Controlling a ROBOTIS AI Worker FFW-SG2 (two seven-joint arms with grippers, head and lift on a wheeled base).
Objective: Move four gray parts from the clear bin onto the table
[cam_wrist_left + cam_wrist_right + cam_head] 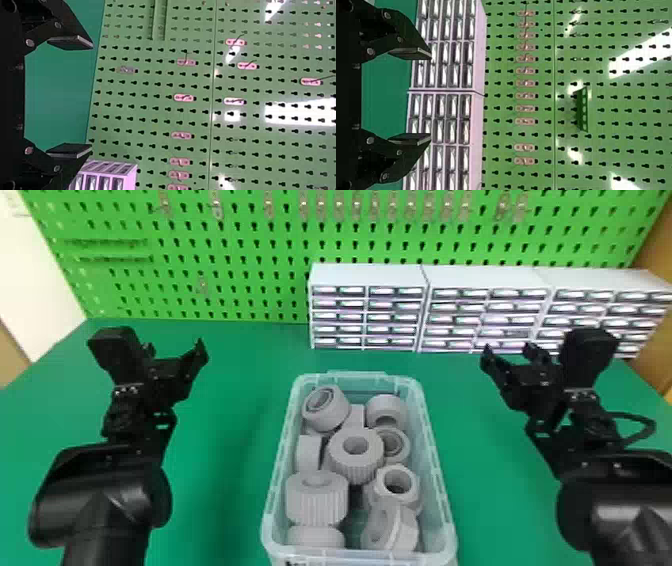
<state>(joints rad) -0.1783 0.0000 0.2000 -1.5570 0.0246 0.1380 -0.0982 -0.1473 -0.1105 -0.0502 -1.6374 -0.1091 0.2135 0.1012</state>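
My left gripper [175, 352] stands open above the green table, to the left of the clear bin [434, 470]. On the bin's other side, my right gripper [509, 355] is also open and empty. Inside the bin lie several gray parts: a ribbed ring [355, 462] near the middle, a ribbed cylinder [316, 502] at the near left, a ring [400, 485] at the right and a tilted ring [332, 412] at the far left. In the left wrist view the left gripper [92, 97] has its fingers wide apart; the right gripper [430, 96] looks the same in its own wrist view.
The green table [225, 490] extends on both sides of the bin. White drawer cabinets [370, 277] line the table's back from the middle to the right. Behind them rises a green pegboard [240, 280] with small hooks.
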